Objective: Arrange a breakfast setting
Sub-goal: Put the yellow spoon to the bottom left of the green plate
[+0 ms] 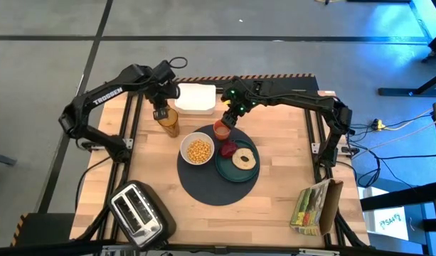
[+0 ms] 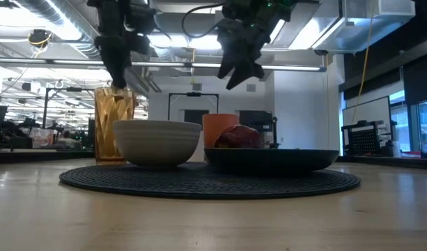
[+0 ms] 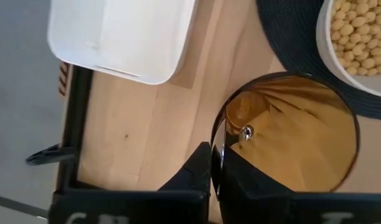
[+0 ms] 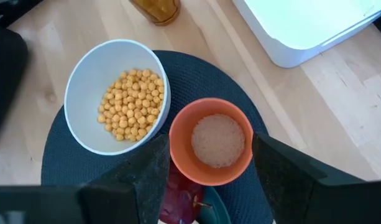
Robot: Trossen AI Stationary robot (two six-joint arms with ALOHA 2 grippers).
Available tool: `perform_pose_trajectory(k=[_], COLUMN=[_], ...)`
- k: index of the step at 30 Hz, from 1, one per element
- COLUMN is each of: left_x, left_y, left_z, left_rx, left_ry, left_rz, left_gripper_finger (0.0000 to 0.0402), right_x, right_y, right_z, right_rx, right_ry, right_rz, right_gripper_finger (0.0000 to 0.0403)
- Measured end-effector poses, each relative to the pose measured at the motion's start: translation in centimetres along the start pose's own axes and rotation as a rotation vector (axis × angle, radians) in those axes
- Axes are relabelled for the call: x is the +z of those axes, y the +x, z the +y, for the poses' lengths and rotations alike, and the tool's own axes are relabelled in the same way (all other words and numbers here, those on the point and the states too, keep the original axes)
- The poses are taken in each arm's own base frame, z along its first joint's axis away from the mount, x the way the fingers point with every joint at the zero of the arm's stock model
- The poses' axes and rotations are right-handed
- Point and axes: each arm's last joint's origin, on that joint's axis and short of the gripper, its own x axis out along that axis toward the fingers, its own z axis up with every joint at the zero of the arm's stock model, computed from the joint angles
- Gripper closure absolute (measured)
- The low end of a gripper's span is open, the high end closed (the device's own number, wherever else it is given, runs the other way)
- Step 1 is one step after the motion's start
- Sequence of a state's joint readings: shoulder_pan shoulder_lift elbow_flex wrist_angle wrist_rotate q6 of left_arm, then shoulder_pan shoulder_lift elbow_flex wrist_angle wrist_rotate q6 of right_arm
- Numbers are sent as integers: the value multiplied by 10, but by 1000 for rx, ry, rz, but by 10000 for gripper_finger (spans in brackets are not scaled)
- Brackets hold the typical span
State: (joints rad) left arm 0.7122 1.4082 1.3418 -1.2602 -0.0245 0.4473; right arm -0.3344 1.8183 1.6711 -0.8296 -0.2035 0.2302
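Observation:
A round dark-grey mat (image 1: 219, 186) carries a white bowl (image 1: 198, 150) of yellow cereal (image 4: 130, 104), a small orange cup (image 1: 221, 130) and a teal plate (image 1: 235, 173) with a bagel (image 1: 244, 159) and a red fruit (image 1: 228, 149). My right gripper (image 1: 230, 117) is open above the cup (image 4: 212, 140), one finger on each side and clear of it, as the low view (image 2: 237, 70) shows. My left gripper (image 1: 161, 114) is shut on an amber glass (image 1: 168, 126) standing on the table left of the mat. The orange-handled spoon is out of view. My left gripper pinches the amber glass's rim (image 3: 217, 140), on the side away from the bowl, with one finger inside the glass (image 3: 243, 177) and one outside (image 3: 196, 171). The fingers come from above, pointing down. The glass stands upright with its base on the table (image 2: 114, 159).
A white open container (image 1: 195, 98) lies at the far edge behind the glass and cup. A silver toaster (image 1: 136, 210) stands at the near left corner. A yellow-green cereal bag (image 1: 316, 206) lies at the near right. Bare wood shows right of the mat.

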Motion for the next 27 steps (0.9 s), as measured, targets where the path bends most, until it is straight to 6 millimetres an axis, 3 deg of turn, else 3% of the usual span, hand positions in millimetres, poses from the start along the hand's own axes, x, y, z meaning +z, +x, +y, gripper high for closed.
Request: perform_pose_trajectory(k=[11, 22, 27], left_x=[-16, -19, -7], left_y=[-41, -134, -145], left_z=[-24, -39, -48], left_rx=[52, 106, -25], left_ry=[18, 54, 58], left_rz=[-136, -449, -551], left_gripper_finger=[397, 397, 399], right_x=[13, 39, 51], right_y=[-1, -11, -20], right_z=[6, 21, 27], right_rx=[112, 422, 518], right_ry=[-23, -80, -63], right_rz=[-116, -343, -460], right_gripper_finger=[185, 185, 185])
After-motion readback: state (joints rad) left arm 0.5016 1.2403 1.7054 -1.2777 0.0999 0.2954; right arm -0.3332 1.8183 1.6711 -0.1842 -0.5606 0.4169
